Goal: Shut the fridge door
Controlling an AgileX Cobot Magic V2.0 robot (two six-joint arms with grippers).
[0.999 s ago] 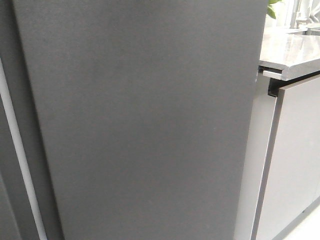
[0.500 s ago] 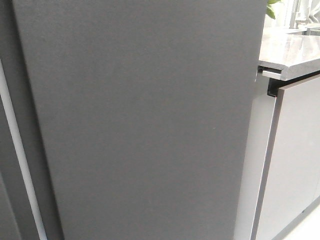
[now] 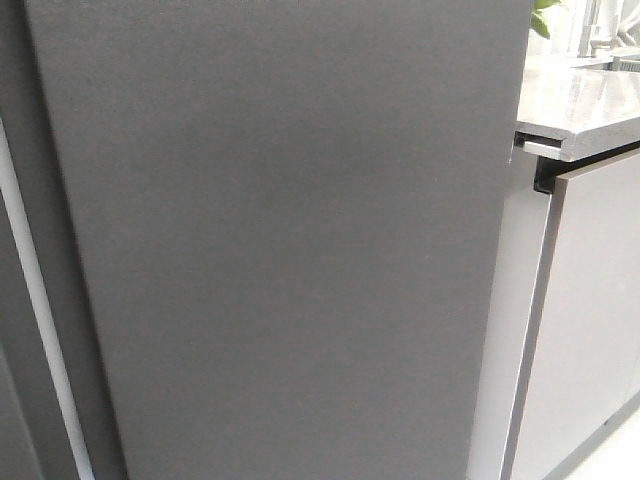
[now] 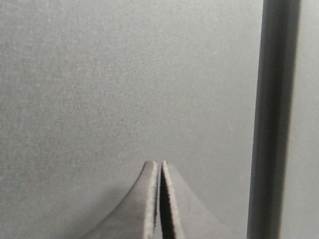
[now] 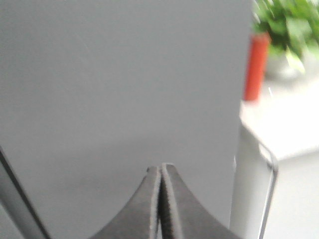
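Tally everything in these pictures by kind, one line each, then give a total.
Fridge door: 1
Grippers, left and right, both shut and empty: 2
Cabinet front: 1
Worktop: 1
Narrow dark panel with a pale strip: 1
Plant: 1
Red item: 1
Total: 8

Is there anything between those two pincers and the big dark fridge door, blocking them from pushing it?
Nothing visible does. In each wrist view the fridge door fills the space straight ahead of the shut left gripper and the shut right gripper, with only bare panel beyond the tips. Whether they actually touch it cannot be told.
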